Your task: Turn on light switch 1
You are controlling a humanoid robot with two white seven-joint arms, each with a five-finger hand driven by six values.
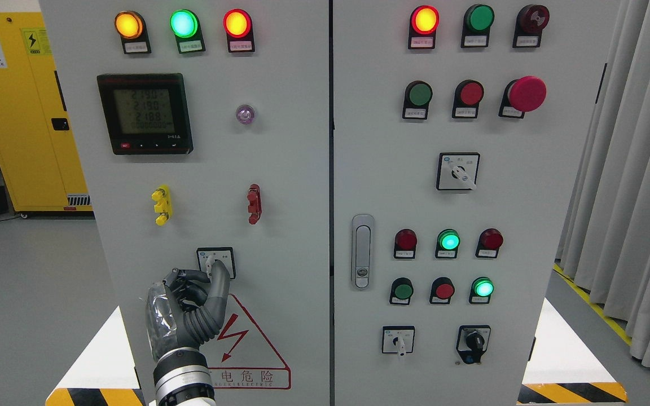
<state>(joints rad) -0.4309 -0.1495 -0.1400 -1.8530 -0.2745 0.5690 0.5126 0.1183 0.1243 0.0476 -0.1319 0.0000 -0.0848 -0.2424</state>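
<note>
Switch under fingertips

Switch [216,261], square black-framed plate with pale knob, sat low on the grey metal cabinet door [212,169], above the red triangular warning sign [246,344]. Left hand [192,304], dark ribbed fingers curled, pinched the switch knob. Glossy round lamps [184,23] glowed above.

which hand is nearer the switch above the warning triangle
Left. The left hand is right at the switch, fingers curled with one fingertip up against its knob. The right hand is out of view.
</note>
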